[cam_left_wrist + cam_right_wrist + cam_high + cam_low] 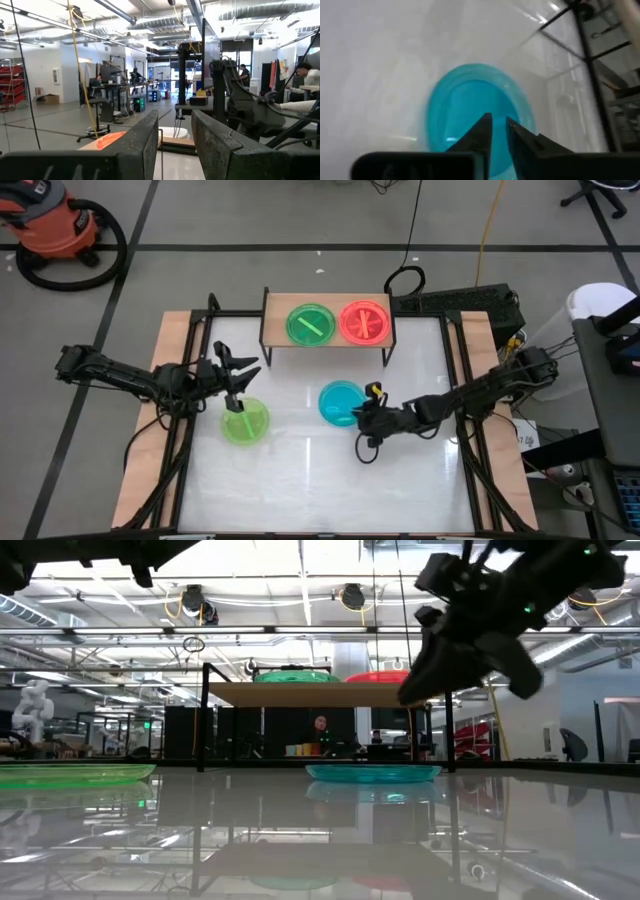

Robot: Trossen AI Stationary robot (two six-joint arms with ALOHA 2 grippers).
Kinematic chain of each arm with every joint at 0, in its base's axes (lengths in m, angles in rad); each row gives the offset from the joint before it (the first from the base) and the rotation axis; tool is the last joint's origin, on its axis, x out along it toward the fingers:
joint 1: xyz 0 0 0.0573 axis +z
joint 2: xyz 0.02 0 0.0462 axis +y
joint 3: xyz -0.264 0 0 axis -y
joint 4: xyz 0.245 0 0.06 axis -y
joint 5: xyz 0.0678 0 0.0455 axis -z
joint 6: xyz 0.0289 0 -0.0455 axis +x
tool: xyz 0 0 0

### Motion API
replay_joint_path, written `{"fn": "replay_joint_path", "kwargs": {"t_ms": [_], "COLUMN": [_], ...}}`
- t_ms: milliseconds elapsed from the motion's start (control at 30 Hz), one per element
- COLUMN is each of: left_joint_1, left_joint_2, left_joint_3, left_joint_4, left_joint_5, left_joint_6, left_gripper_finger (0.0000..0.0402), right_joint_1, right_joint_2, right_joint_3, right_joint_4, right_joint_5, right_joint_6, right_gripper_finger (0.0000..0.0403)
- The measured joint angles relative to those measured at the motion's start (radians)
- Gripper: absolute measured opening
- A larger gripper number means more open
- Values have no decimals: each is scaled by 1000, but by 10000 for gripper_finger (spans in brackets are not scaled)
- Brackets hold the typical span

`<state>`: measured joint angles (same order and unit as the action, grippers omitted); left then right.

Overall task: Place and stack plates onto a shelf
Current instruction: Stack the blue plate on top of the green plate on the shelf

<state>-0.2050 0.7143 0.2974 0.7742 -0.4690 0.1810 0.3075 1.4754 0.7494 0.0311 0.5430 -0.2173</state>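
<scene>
On the shelf at the table's far edge sit a green plate and a pink plate, side by side; the low view shows the shelf from the front. A blue plate lies flat mid-table and shows again as the blue plate and the blue plate. Another green plate lies to its left. My right gripper hovers over the blue plate's right rim, its fingers only narrowly apart. My left gripper is open above the table-top green plate's far side.
The white table top has wooden strips along its left and right sides. Bare surface lies in front of both loose plates. The shelf's thin black legs stand behind the blue plate. Beyond the table are a floor, a vacuum and cables.
</scene>
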Motion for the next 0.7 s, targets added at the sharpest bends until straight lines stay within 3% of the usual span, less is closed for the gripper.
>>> {"fn": "replay_joint_path", "kwargs": {"t_ms": [233, 367, 700], "left_joint_1": [0, 1, 1], "left_joint_2": [0, 0, 1], "left_joint_3": [0, 0, 0], "left_joint_4": [-8, -9, -9], "left_joint_5": [0, 0, 0], "left_joint_6": [-3, 1, -3], "left_gripper_finger": [124, 124, 124], "right_joint_1": [40, 40, 39], "right_joint_2": [0, 10, 95], "right_joint_3": [-25, -52, -77], "right_joint_4": [9, 9, 121], "right_joint_5": [-99, -99, -102], "right_joint_6": [60, 104, 84], "right_gripper_finger": [120, 154, 174]}}
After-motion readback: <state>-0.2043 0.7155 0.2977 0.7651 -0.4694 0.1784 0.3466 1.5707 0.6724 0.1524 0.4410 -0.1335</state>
